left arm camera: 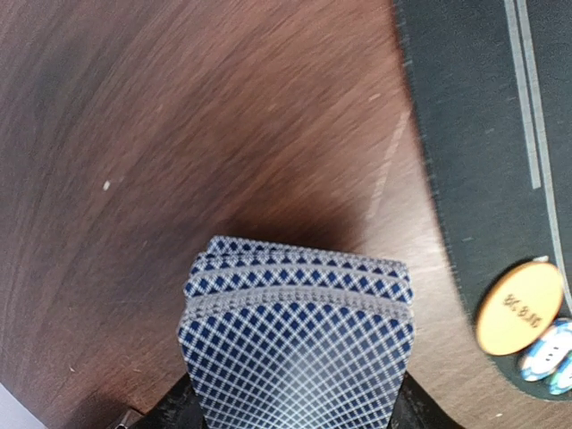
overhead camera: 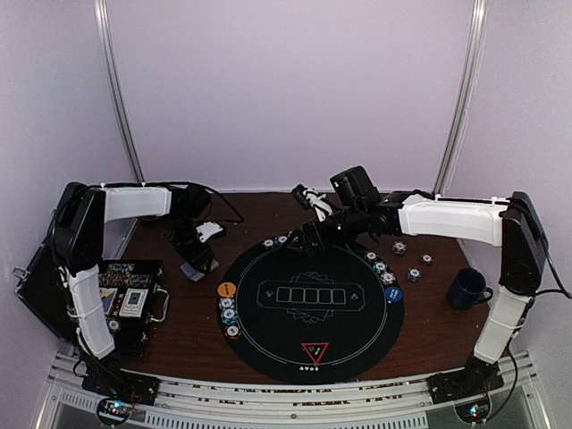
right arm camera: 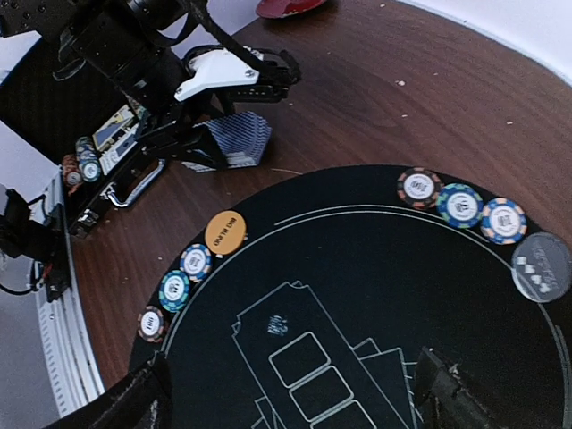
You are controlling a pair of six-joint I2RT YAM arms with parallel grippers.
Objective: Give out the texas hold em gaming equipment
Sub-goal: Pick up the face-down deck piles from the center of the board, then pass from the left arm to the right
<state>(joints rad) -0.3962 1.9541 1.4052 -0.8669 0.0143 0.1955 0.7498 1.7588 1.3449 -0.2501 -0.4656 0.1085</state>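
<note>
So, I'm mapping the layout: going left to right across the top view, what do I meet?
Black open case, orange round button, red triangle marker, blue round button, dark blue mug.

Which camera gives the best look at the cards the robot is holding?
Left wrist: the cards are close up, their lattice backs sharp. Right wrist shows them small in the left end effector; the top view gives only a grey sliver.
</note>
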